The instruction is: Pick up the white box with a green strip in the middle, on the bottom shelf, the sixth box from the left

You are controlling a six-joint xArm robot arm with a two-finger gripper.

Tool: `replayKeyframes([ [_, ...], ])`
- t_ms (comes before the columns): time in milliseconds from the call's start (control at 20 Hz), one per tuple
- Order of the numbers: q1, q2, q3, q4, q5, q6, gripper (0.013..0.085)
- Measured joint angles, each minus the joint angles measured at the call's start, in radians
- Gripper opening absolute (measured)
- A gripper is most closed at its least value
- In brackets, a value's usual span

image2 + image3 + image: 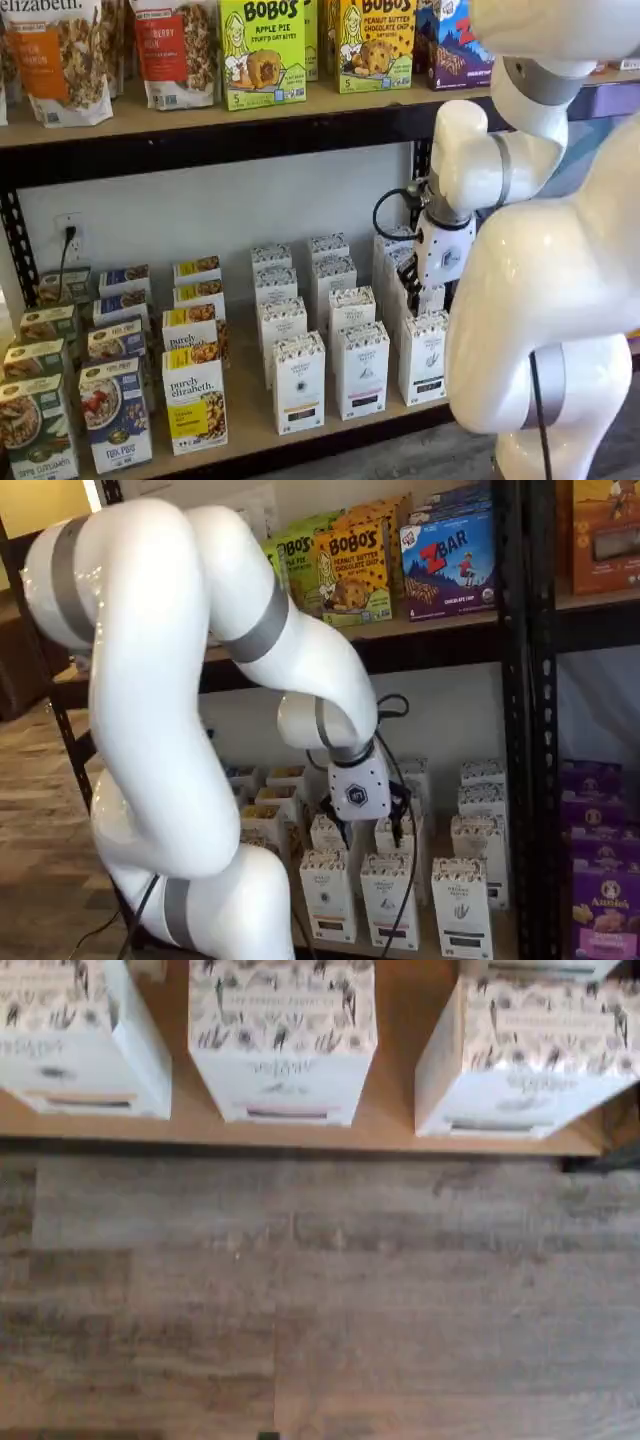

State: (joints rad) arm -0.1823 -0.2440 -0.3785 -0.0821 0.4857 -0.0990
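The white box (423,357) stands at the right end of the front row of alike white cartons on the bottom shelf (250,428). It also shows in a shelf view (460,908) and in the wrist view (530,1060), next to the shelf's end. My gripper (411,288) hangs in front of the shelf, higher than the box and to its left. Its white body and dark fingers also show in a shelf view (345,822). A gap and no held box shows between the fingers.
Two more white cartons (361,368) (299,380) stand left of the box, with rows of the same behind. A purely elizabeth box (195,400) and cereal boxes sit further left. A black upright (520,780) rises right of the box. Wood floor (320,1290) lies before the shelf.
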Motion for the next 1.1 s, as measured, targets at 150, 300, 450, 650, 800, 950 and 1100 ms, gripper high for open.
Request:
replayKeyframes([
  [150, 0.000, 0.091, -0.020, -0.017, -0.085, 0.017, 0.0850],
  [300, -0.009, 0.210, -0.067, -0.089, -0.154, 0.079, 0.0850],
  [450, -0.022, 0.314, -0.121, -0.132, -0.195, 0.108, 0.0850],
  [650, -0.046, 0.477, -0.228, -0.130, -0.253, 0.084, 0.0850],
  [800, -0.061, 0.580, -0.311, -0.090, -0.274, 0.031, 0.0850],
  [950, -0.082, 0.688, -0.414, -0.065, -0.279, -0.014, 0.0850],
  [1100, -0.098, 0.775, -0.502, -0.039, -0.284, -0.055, 0.0850],
])
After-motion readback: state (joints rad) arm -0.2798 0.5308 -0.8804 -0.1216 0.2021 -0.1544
